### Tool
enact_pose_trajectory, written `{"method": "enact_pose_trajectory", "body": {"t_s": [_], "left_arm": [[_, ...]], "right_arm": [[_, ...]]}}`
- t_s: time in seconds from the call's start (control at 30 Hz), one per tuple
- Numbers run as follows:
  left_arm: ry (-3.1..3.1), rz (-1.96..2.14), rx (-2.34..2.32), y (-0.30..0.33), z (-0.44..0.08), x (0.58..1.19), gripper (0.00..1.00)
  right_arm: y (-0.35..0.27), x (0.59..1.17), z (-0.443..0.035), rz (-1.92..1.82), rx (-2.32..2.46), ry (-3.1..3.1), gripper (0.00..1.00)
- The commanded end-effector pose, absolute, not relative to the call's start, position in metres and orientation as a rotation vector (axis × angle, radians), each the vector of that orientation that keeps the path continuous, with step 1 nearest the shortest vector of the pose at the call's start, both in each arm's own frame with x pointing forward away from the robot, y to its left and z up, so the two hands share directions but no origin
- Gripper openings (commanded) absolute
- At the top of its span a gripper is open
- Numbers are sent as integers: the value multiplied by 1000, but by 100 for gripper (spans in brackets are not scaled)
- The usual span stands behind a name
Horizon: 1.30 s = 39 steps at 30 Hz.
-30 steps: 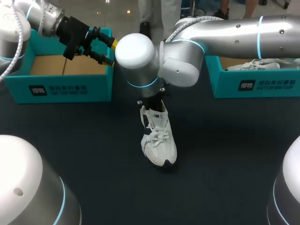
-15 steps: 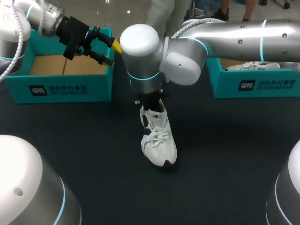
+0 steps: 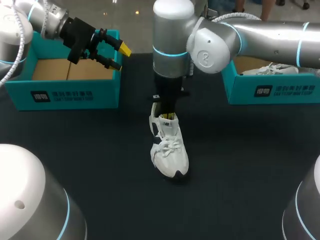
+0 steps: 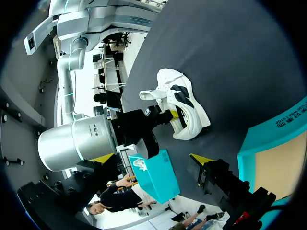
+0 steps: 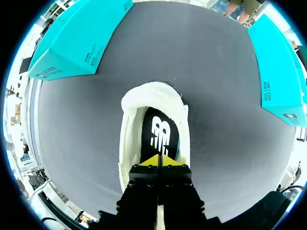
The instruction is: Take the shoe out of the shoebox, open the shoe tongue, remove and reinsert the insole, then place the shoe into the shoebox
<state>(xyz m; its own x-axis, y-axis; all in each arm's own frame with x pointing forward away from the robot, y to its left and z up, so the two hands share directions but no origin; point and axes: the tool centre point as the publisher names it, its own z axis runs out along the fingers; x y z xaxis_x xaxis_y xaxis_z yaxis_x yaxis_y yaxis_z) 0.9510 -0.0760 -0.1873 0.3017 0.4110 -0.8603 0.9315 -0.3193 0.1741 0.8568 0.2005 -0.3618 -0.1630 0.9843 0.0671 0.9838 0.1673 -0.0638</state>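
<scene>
A white shoe [image 3: 170, 150] stands upright on the dark table, toe toward me. My right gripper [image 3: 168, 115] points straight down into its heel opening. In the right wrist view the right gripper [image 5: 159, 160] is shut, its yellow tips pressed together just over the black insole [image 5: 160, 132] inside the shoe [image 5: 129, 139]. My left gripper [image 3: 114, 55] hangs open over the right corner of the left teal shoebox [image 3: 65, 92], holding nothing. The left wrist view shows the shoe [image 4: 184, 100] lying ahead of the left gripper [image 4: 151, 160].
A second teal shoebox [image 3: 270, 92] stands at the right with another white shoe [image 3: 272, 69] in it. The left shoebox shows its bare cardboard floor [image 3: 70, 70]. Dark tabletop [image 3: 100, 150] surrounds the shoe.
My right arm's wrist has swung upright over the shoe and shifted right, the gripper staying shut at the heel opening. The shoe and my left arm have kept still.
</scene>
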Motion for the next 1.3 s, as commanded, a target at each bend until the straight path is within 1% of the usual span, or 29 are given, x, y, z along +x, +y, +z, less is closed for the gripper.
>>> {"method": "enact_pose_trajectory", "body": {"t_s": [0.03, 0.63, 1.0, 1.03, 1.07, 1.1, 1.13, 1.17, 1.2, 1.23, 1.27, 1.3], "left_arm": [[1198, -946, 1876, -76, -187, 951, 100], [1198, -946, 1876, -76, -187, 951, 100], [1198, -946, 1876, -76, -187, 951, 100], [1198, -946, 1876, -76, -187, 951, 100], [1198, -946, 1876, -76, -187, 951, 100], [1198, -946, 1876, -76, -187, 951, 100], [1198, -946, 1876, -76, -187, 951, 100], [1198, -946, 1876, -76, -187, 951, 100], [1198, -946, 1876, -76, -187, 951, 100], [1198, -946, 1876, -76, -187, 951, 100], [1198, -946, 1876, -76, -187, 951, 100], [1198, -946, 1876, -76, -187, 951, 100]], "right_arm": [[199, 855, -363, 22, -1960, -2297, 0], [209, 834, -341, 191, -1941, -2237, 0], [210, 830, -345, 244, -1921, -2217, 0], [210, 829, -344, 245, -1920, -2215, 7], [210, 829, -344, 247, -1921, -2215, 23], [209, 829, -344, 246, -1923, -2214, 30], [208, 828, -344, 247, -1926, -2213, 31], [207, 828, -344, 248, -1930, -2212, 38], [207, 828, -344, 247, -1932, -2211, 48], [207, 828, -344, 247, -1933, -2210, 68], [207, 828, -344, 247, -1934, -2210, 100], [207, 828, -343, 246, -1937, -2208, 100]]}}
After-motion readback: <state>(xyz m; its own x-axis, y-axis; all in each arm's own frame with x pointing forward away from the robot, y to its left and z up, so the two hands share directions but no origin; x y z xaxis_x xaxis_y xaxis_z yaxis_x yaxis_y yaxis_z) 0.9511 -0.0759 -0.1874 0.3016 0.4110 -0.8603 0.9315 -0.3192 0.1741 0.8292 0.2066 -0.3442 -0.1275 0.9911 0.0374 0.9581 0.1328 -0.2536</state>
